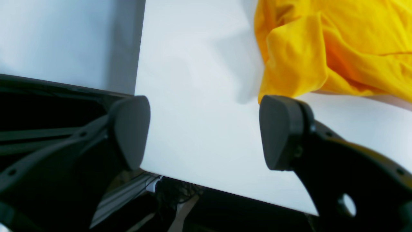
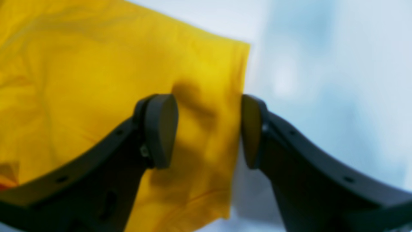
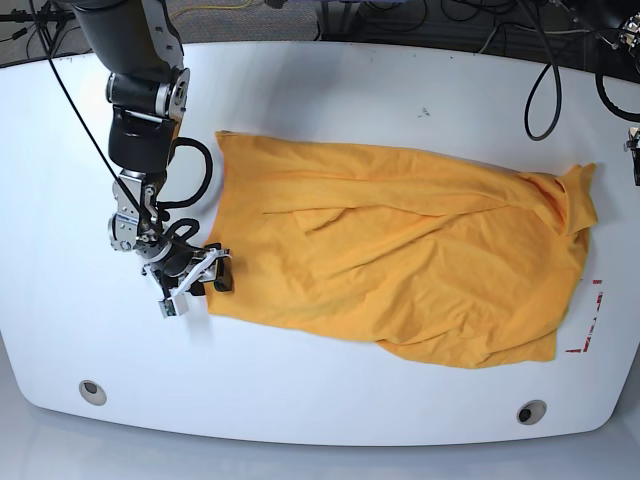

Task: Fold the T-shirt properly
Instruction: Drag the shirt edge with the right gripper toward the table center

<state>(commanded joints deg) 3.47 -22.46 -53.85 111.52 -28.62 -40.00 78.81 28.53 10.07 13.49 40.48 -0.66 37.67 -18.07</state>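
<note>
Robotics lab, by the look of my bench: I work on a bare white table [image 3: 330, 80] w/ bolt fittings [image 3: 92, 391] near its front edge and red tape marks [image 3: 590, 320] at one side. Black cables [image 3: 545, 70] trail over the far edge; metal framing [image 1: 128, 193] shows below.

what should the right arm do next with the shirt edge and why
Probably lower the right gripper and shut it on the T-shirt. Its jaws are open and straddle the hem near the corner, with no cloth pinched yet. The left gripper is open over bare table.
</note>
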